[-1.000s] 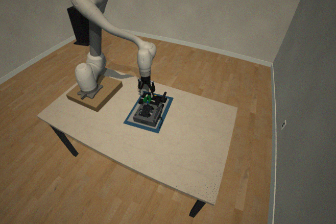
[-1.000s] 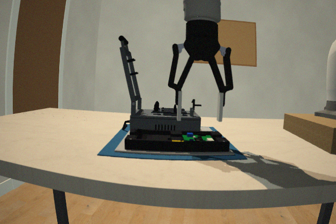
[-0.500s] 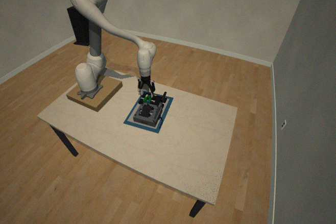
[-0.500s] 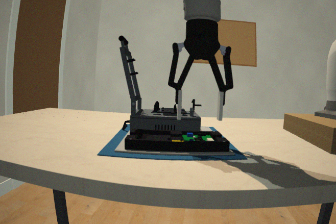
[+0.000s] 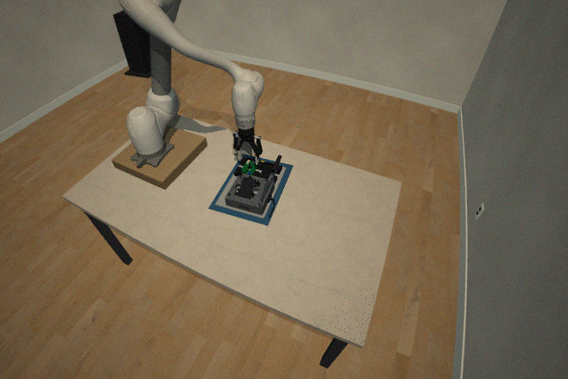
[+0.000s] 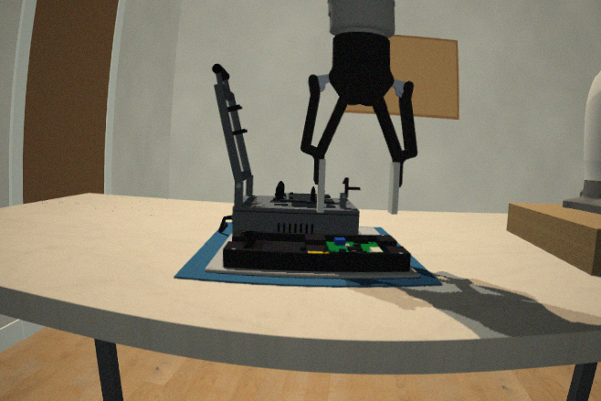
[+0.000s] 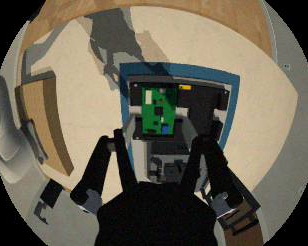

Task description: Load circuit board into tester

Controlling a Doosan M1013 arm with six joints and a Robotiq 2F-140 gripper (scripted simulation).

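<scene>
My end effector (image 5: pixel 248 160) (image 6: pixel 357 213) (image 7: pixel 158 122), its fingers well apart and nothing between them, hangs above the circuit board (image 5: pixel 249 167) (image 6: pixel 353 247) (image 7: pixel 159 111), which waits in the pocket of the black tray (image 6: pixel 315 260) (image 7: pixel 201 106) on the side nearer my arm's base. The tray, my landmark here, lies on a pale desk (image 5: pixel 316 246) (image 6: pixel 145 309) (image 7: pixel 85 110) with the gray tester (image 5: pixel 246 204) (image 6: pixel 296 221) (image 7: pixel 175 148) just beside it.

Little of the job is done: the board is still to be gripped, lifted out, carried from the tray to the tester and lowered over its pins. The tester's lid (image 5: pixel 276 166) (image 6: pixel 234 131) stands raised at the end away from my base, so closing it, latching it and letting go also remain. I judge this to be the lineup before reaching down for the board's long edges at the tray's recesses.

The board lies face up, a green rectangle scattered with small dark parts. A white connector sits by one corner, at the end farther from the tester; a blue block sits near the opposite end, on the tester side of the tray. The exterior view shows the board only over the tray's wall, so whether it lies perfectly flat I cannot say for certain.
</scene>
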